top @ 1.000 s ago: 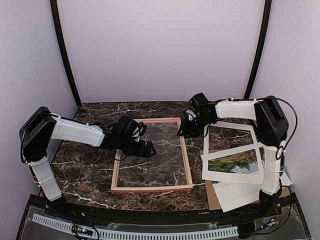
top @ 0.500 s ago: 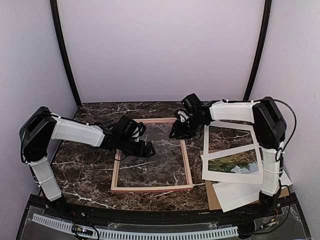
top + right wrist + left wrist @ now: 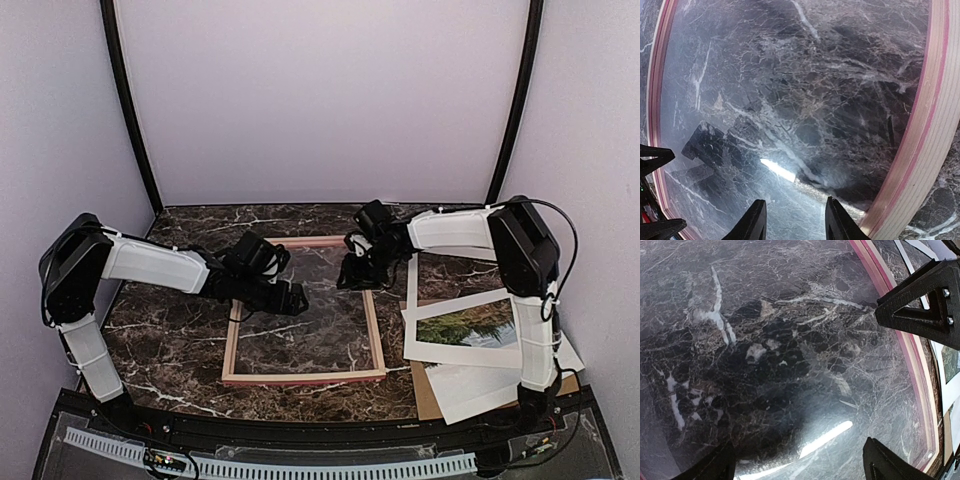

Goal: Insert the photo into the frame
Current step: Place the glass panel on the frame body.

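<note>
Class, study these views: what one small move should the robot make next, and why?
Probably slide the right fingers sideways onto the right rail of the frame and close on it. The right fingers and the left fingers are open and empty above the opening. The photo lies outside, to the right, so the frame likely needs gripping first.

No text, label, brand, number or sign can be read in any view.
</note>
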`<state>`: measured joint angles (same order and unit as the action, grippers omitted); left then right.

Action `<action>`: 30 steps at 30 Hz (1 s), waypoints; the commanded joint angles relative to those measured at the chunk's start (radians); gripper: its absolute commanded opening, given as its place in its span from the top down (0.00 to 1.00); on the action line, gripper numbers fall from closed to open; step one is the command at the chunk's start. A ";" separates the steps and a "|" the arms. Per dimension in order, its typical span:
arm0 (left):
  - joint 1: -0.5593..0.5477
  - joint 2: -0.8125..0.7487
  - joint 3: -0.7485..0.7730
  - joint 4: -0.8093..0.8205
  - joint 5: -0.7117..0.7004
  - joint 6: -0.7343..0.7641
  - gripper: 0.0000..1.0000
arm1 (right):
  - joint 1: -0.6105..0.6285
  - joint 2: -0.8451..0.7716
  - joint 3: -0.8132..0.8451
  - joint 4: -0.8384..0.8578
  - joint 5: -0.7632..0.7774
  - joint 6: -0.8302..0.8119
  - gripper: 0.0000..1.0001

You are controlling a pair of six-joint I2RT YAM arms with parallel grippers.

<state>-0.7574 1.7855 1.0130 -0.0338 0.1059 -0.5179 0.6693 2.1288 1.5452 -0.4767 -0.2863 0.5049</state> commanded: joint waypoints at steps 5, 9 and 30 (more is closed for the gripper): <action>-0.006 -0.061 -0.019 -0.037 -0.042 -0.003 0.09 | 0.027 0.011 0.003 -0.057 0.074 -0.041 0.60; -0.005 -0.074 -0.018 -0.043 -0.053 -0.001 0.09 | 0.027 -0.046 0.000 -0.053 0.085 -0.070 0.59; -0.005 -0.148 0.011 -0.076 -0.145 -0.003 0.09 | 0.154 -0.298 -0.332 0.038 -0.001 0.017 0.58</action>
<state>-0.7574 1.6882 1.0065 -0.0631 0.0013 -0.5354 0.7967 1.8660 1.2701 -0.4709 -0.2939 0.4816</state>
